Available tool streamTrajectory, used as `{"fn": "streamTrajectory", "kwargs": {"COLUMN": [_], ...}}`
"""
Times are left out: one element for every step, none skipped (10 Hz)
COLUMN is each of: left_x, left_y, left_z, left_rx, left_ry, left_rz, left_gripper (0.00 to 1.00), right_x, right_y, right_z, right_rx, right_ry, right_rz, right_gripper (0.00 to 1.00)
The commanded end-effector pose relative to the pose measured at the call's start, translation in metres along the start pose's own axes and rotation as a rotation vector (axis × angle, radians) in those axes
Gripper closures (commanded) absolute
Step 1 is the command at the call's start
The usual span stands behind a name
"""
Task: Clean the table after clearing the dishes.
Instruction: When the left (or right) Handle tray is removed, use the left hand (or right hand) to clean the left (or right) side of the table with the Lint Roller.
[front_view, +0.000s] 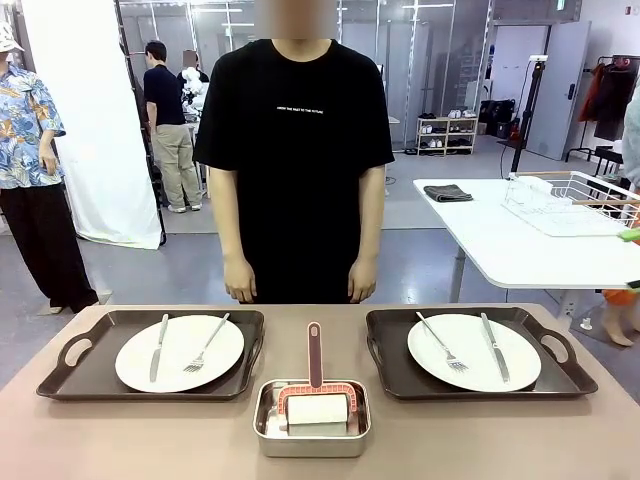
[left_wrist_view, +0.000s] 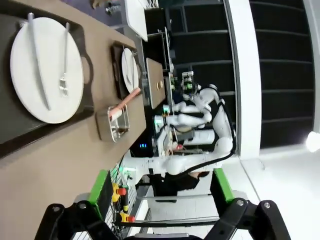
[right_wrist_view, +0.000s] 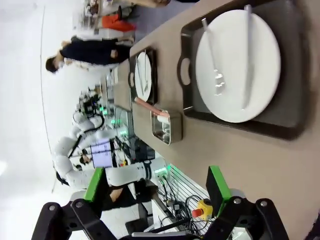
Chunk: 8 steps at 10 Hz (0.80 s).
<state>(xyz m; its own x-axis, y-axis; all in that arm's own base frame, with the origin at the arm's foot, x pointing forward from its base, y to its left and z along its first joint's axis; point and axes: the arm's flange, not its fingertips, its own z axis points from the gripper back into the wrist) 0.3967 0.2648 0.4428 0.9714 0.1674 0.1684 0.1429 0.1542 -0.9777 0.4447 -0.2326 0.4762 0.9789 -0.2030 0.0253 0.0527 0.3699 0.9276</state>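
Two white plates, each with a fork and a knife, sit on dark brown trays on the brownish table (front_view: 120, 440). The left plate (front_view: 180, 353) is on the left tray (front_view: 80, 375), the right plate (front_view: 473, 352) on the right tray (front_view: 570, 370). My left gripper (left_wrist_view: 162, 192) is open and empty, off the table's edge, with the near plate (left_wrist_view: 47, 70) ahead at upper left. My right gripper (right_wrist_view: 156, 187) is also open and empty, with its near plate (right_wrist_view: 237, 65) ahead at upper right.
A small steel pan (front_view: 312, 418) holding a pink-handled white roller stands between the trays at the near edge. A person (front_view: 295, 150) stands at the far side, hands hanging down. A white table with a wire rack (front_view: 570, 205) is at the back right.
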Motion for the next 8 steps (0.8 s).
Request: {"fn": "streamTrajectory", "kwargs": {"left_x": [-0.014,-0.023,-0.030,-0.030,-0.026,-0.023,-0.031,-0.031], "left_y": [-0.001,0.000,0.002,0.002,0.002,0.000,0.005,0.005], "left_z": [0.031,0.041,0.050,0.050,0.042,0.039,0.049,0.049], "left_rx": [-0.001,0.000,0.001,0.007,0.011,0.059,0.016,0.016], "left_ry": [-0.012,-0.039,-0.062,-0.062,-0.058,-0.038,-0.077,-0.077], "left_rz": [0.050,0.055,0.044,0.050,0.055,0.036,0.039,0.039], "left_gripper": [0.00,0.00,0.00,0.00,0.00,0.00,0.00,0.00], "right_x": [-0.007,-0.015,-0.020,-0.022,-0.020,-0.017,-0.024,-0.024], "right_y": [-0.010,-0.022,-0.032,-0.038,-0.038,-0.034,-0.045,-0.045], "right_z": [0.031,0.046,0.054,0.055,0.051,0.046,0.061,0.061], "right_rx": [0.022,0.035,0.066,0.069,0.060,0.043,0.040,0.040], "right_ry": [-0.037,-0.064,-0.089,-0.098,-0.099,-0.069,-0.096,-0.096], "right_rz": [-0.056,-0.074,-0.092,-0.104,-0.113,-0.087,-0.096,-0.096], "right_gripper": [0.00,0.00,0.00,0.00,0.00,0.00,0.00,0.00]}}
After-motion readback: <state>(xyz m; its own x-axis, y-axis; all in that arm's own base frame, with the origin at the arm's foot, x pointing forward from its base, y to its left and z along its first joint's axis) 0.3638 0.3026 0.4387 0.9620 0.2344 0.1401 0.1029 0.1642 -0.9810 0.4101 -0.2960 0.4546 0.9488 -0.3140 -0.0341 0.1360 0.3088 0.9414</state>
